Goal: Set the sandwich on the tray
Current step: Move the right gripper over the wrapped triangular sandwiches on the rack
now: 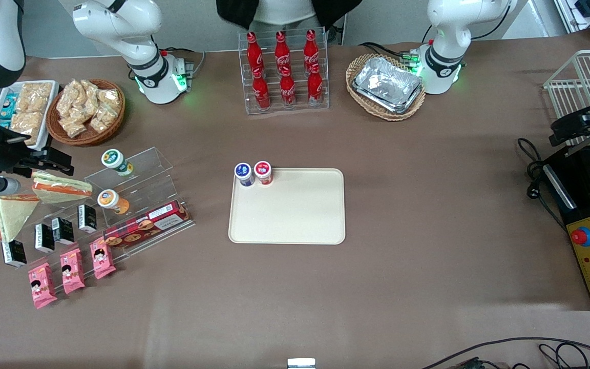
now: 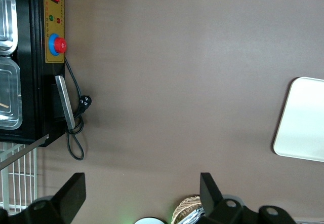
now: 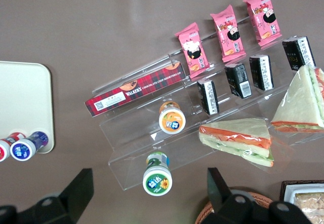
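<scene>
Front view: the brown bench [image 1: 407,215] carried the cream tray [image 1: 287,212] at its centre, with two small capped pots, one blue [image 1: 244,173] and one red [image 1: 262,171], standing at the tray's edge farther from the camera. Toward the working arm's end stood a clear tiered display stand [image 1: 141,205] with pink snack packets [image 1: 72,270] on its nearest step. Two wrapped sandwiches lay on that stand, well apart from the tray; the nearer-edge sandwich [image 1: 8,215] sat beside the other sandwich [image 1: 62,187]. The pincer [image 1: 51,161] hovered well above the second sandwich, fingers spread and grasping nothing.
</scene>
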